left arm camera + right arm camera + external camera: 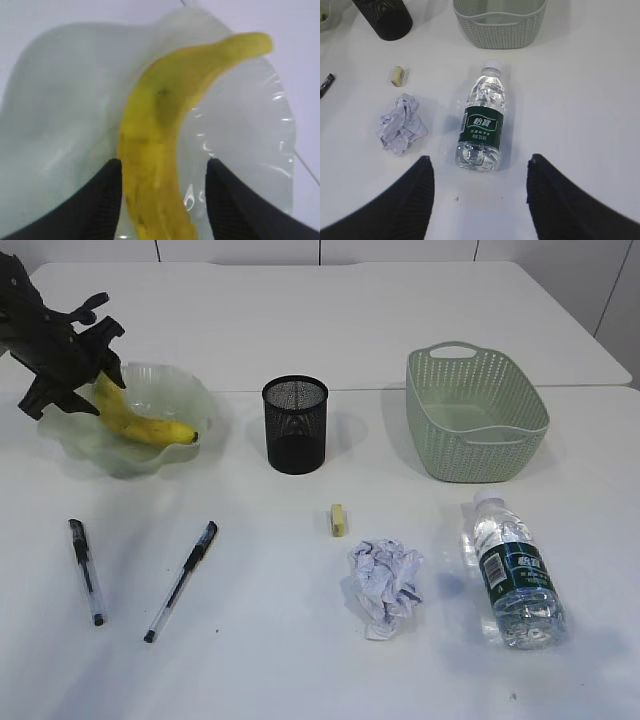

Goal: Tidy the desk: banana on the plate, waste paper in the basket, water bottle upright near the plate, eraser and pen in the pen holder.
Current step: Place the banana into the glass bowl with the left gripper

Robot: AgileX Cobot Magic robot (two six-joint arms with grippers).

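Note:
The banana (140, 422) lies on the pale green plate (175, 390) at the far left. My left gripper (80, 390) is open, its fingers on either side of the banana (165, 125) over the plate (65, 100), the left finger close against the fruit. The water bottle (512, 575) lies on its side at the right. My right gripper (480, 158) is open and empty high above the table; it is out of the exterior view. The waste paper (387, 585), yellow eraser (339, 520) and two pens (86, 570) (182, 580) lie on the table.
The black mesh pen holder (295, 425) stands at the middle back, the green basket (480, 435) at the back right. The right wrist view shows the paper (400, 125), eraser (397, 75), holder (385, 17), basket (500, 32) and a pen tip (326, 84).

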